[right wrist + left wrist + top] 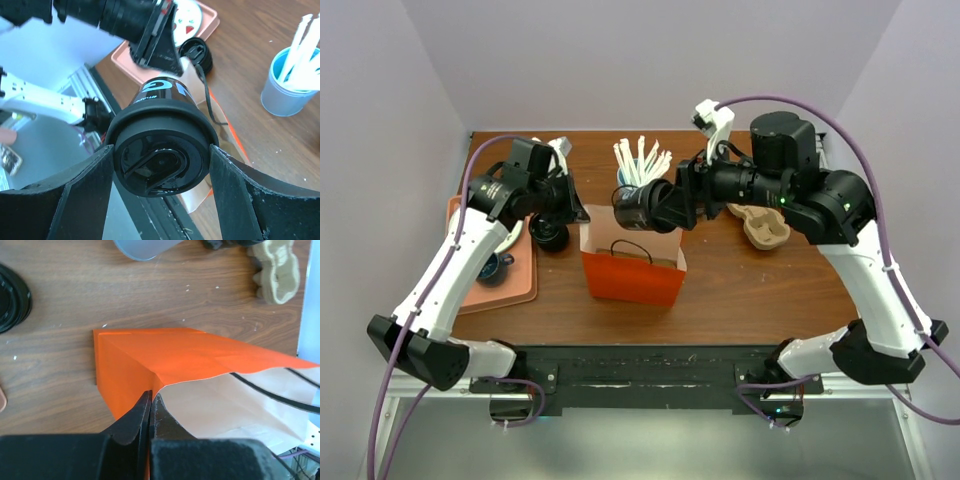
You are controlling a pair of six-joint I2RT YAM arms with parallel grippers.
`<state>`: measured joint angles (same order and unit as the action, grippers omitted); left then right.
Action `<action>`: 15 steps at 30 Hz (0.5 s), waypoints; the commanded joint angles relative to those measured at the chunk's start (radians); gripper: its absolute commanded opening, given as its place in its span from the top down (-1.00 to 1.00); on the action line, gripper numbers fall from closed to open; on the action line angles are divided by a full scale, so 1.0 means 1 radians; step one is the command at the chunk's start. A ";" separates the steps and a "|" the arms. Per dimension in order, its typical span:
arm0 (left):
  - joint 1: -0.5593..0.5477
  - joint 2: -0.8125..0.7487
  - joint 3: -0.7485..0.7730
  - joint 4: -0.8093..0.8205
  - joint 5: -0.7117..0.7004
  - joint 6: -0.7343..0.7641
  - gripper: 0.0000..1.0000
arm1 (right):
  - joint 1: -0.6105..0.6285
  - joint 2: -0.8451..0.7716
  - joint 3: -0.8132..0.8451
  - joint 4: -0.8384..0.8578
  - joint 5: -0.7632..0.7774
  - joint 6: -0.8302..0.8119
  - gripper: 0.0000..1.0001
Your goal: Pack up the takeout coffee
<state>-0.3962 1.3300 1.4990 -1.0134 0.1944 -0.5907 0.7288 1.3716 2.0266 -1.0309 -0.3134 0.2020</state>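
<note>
The right gripper [160,152] holds the takeout coffee [632,206] by its black lid, jaws spread wide against both sides. The cup is tipped on its side, in the air over the back rim of the open orange paper bag [632,278] near the middle of the wooden table [770,285]. The left gripper [150,407] is pinched tight on the bag's left rim. A blue straw holder [629,180] stands just behind the bag.

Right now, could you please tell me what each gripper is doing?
Left gripper: closed on the orange bag's rim.
Right gripper: holding the takeout coffee.
</note>
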 commanded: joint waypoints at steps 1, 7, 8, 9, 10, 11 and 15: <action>-0.004 -0.055 0.000 0.113 0.095 0.032 1.00 | 0.038 -0.003 -0.005 -0.004 0.016 -0.078 0.02; -0.006 -0.126 -0.089 0.249 0.146 0.035 1.00 | 0.167 0.038 -0.028 -0.066 0.174 -0.153 0.03; -0.010 -0.132 -0.103 0.260 0.146 0.032 1.00 | 0.226 0.040 -0.037 -0.070 0.248 -0.159 0.01; -0.013 -0.146 -0.111 0.274 0.148 0.026 1.00 | 0.254 0.044 -0.043 -0.078 0.295 -0.170 0.01; -0.016 -0.153 -0.118 0.298 0.148 0.025 1.00 | 0.279 0.046 -0.058 -0.086 0.342 -0.170 0.01; -0.026 -0.160 -0.132 0.302 0.142 0.019 1.00 | 0.312 0.047 -0.062 -0.095 0.379 -0.176 0.01; -0.042 -0.175 -0.154 0.299 0.139 0.020 1.00 | 0.353 0.079 -0.057 -0.150 0.548 -0.197 0.05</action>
<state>-0.4179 1.1866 1.3643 -0.7944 0.2993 -0.5819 1.0531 1.4368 1.9625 -1.1191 0.0174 0.0540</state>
